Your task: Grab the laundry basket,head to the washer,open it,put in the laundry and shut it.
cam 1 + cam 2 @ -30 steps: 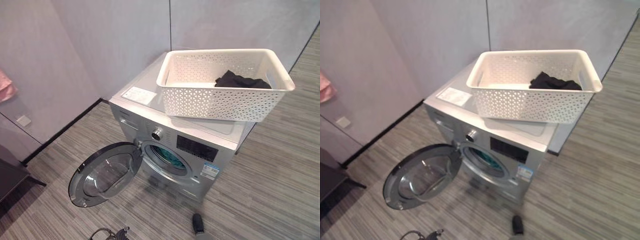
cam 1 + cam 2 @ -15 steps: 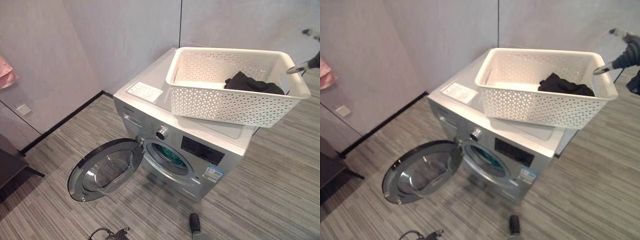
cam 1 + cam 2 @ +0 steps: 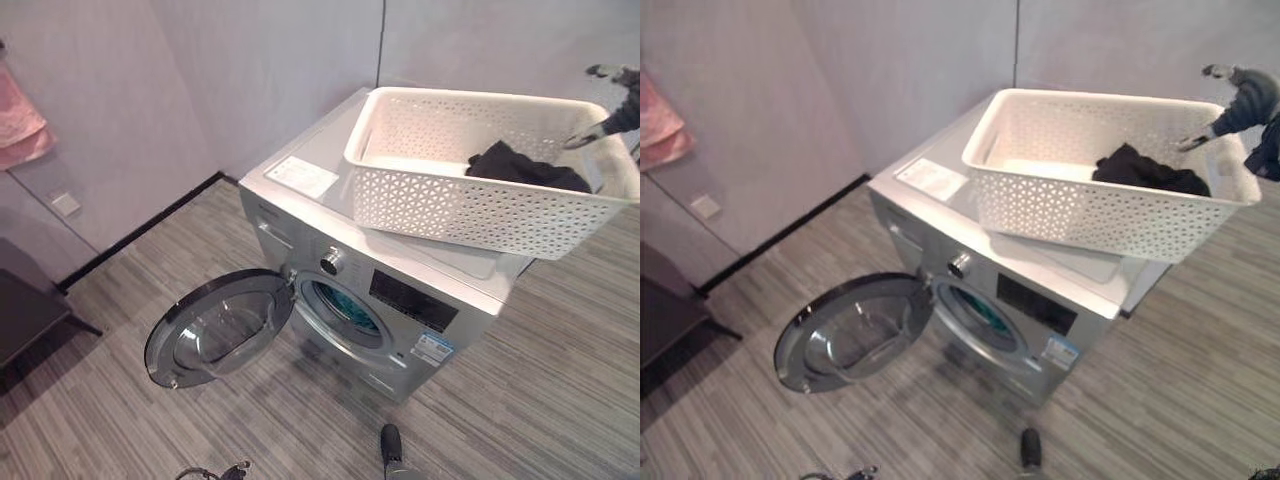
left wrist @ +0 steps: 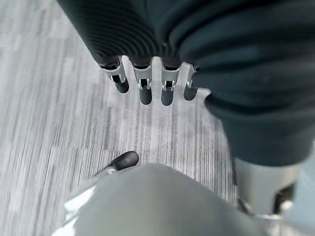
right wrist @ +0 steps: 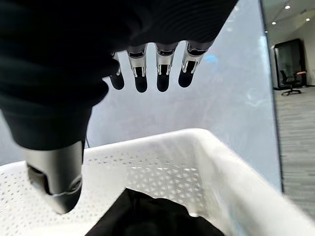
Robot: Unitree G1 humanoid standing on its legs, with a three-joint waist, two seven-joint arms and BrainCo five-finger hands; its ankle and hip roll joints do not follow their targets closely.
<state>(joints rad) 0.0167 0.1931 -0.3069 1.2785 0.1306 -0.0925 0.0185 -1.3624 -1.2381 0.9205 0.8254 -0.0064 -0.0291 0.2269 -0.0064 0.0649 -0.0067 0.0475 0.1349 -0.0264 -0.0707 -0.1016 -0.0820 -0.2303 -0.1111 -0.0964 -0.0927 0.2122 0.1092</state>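
A white lattice laundry basket stands on top of the silver washer, with a black garment lying at its right end. The washer's round door hangs open, swung out to the left, and teal cloth shows inside the drum. My right hand hovers open above the basket's right end, touching nothing. In the right wrist view its straight fingers point over the basket's rim and the black garment. My left hand hangs open over the striped floor.
Grey walls close in behind and to the left of the washer. A pink towel hangs on the left wall above a wall socket. A dark piece of furniture stands at the left edge. Striped floor lies in front of the open door.
The camera has shifted, so the washer sits further right in the picture. My right hand has come down at the upper right, above the basket's right end. Basket and door have not moved.
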